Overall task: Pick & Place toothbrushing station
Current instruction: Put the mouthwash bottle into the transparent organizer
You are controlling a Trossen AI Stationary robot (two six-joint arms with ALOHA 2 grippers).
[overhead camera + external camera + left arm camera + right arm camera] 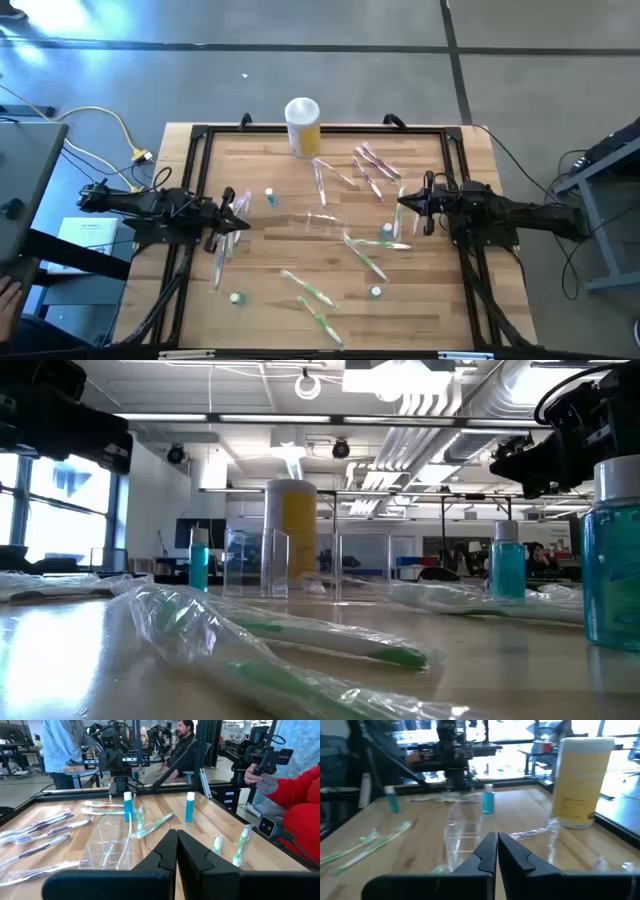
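The toothbrushing station (323, 224), a clear plastic holder with low compartments, stands on its base at the middle of the wooden table; it also shows in the left wrist view (107, 847), the right wrist view (462, 832) and the low view (305, 565). My left gripper (243, 212) hovers shut at the table's left side, pointing toward the station. My right gripper (402, 203) hovers shut at the right side, facing it from the other side. Neither touches anything.
A yellow canister with a white lid (302, 127) stands at the far middle. Wrapped toothbrushes lie scattered: pink ones (372, 165) far right, green ones (312, 295) near the front. Small blue bottles (270, 198) (386, 232) dot the table. People stand beyond the table (295, 785).
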